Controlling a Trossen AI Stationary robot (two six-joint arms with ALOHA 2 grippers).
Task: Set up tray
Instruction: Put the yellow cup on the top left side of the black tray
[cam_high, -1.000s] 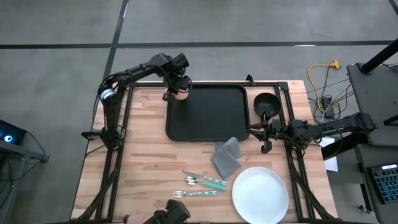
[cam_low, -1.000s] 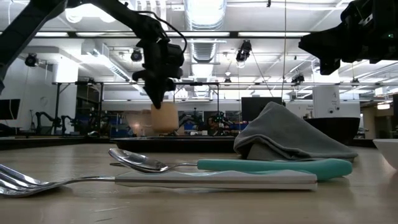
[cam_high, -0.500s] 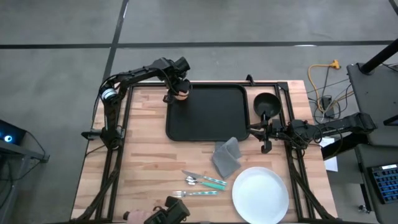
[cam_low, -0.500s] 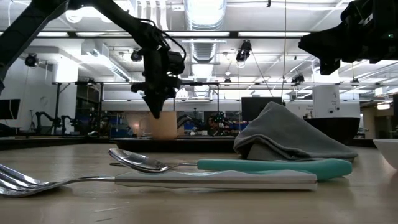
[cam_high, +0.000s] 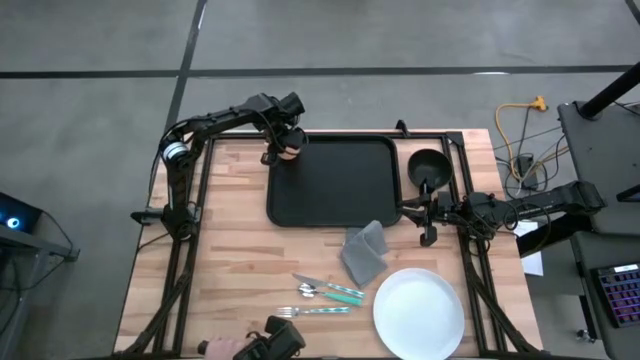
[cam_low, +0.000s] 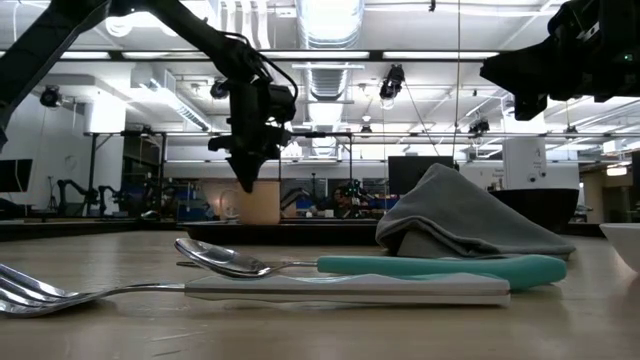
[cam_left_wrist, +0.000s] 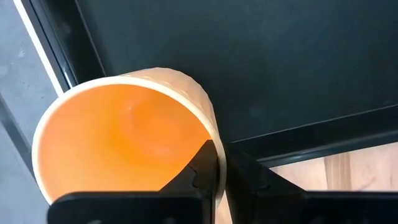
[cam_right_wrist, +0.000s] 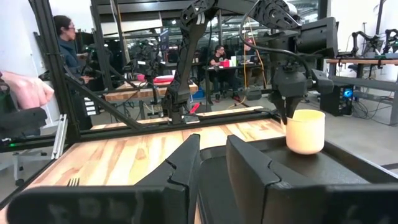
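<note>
The black tray (cam_high: 335, 185) lies at the table's far middle. A pale orange cup (cam_high: 287, 153) stands upright in the tray's far left corner, also seen as the cup (cam_right_wrist: 305, 132) in the right wrist view. My left gripper (cam_high: 281, 146) points down over it, shut on the cup's wall. My right gripper (cam_high: 428, 222) waits level beside the tray's right edge. Its fingers (cam_right_wrist: 180, 168) stand a little apart with nothing between them. My left gripper pinches the cup's rim (cam_left_wrist: 213, 155), one finger inside the cup and one outside against its wall. The fingers come from above, pointing down. The cup stays upright, its base (cam_right_wrist: 305, 150) down at the tray's floor.
A black bowl (cam_high: 428, 165) sits right of the tray. Near the front lie a grey cloth (cam_high: 364, 252), a spoon (cam_high: 330, 292), a fork (cam_high: 315, 311) and a white plate (cam_high: 418, 312). People are in the room beyond the table, and a hand (cam_right_wrist: 25, 90) shows close by.
My left gripper has gone down with the cup and a little toward the table's far edge. The cup, hanging above the tray a second ago, has come down upright into the tray's far left corner.
</note>
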